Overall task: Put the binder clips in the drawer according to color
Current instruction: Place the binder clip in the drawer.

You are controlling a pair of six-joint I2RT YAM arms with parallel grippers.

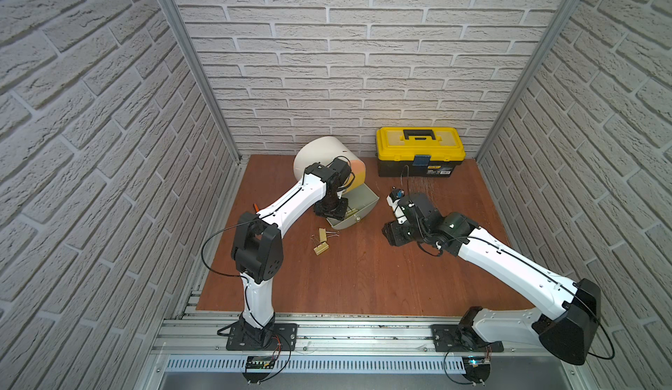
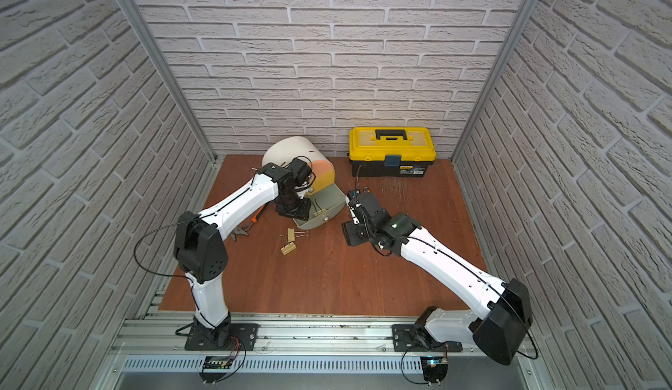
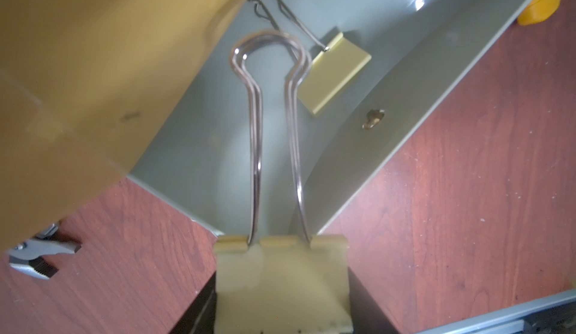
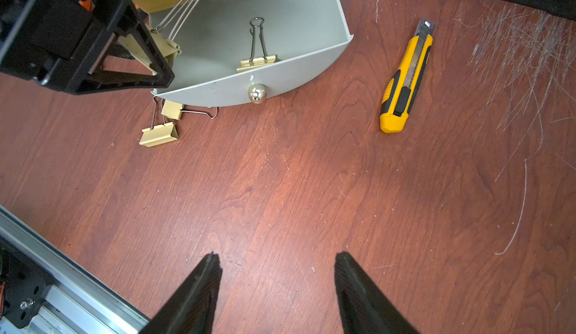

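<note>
Binder clips look light, stiff and slick — the left gripper (image 4: 149,55) is clamped on one pale yellow clip (image 3: 282,285) by its body over the open grey drawer (image 4: 311,14), wire handles pointing forward — the safest hold.

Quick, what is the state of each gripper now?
Left gripper: closed on a yellow clip.
Right gripper: open, holding nothing.

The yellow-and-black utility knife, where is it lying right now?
In the right wrist view, the utility knife lies flat on the wooden table, beside the open grey drawer and apart from it.
</note>
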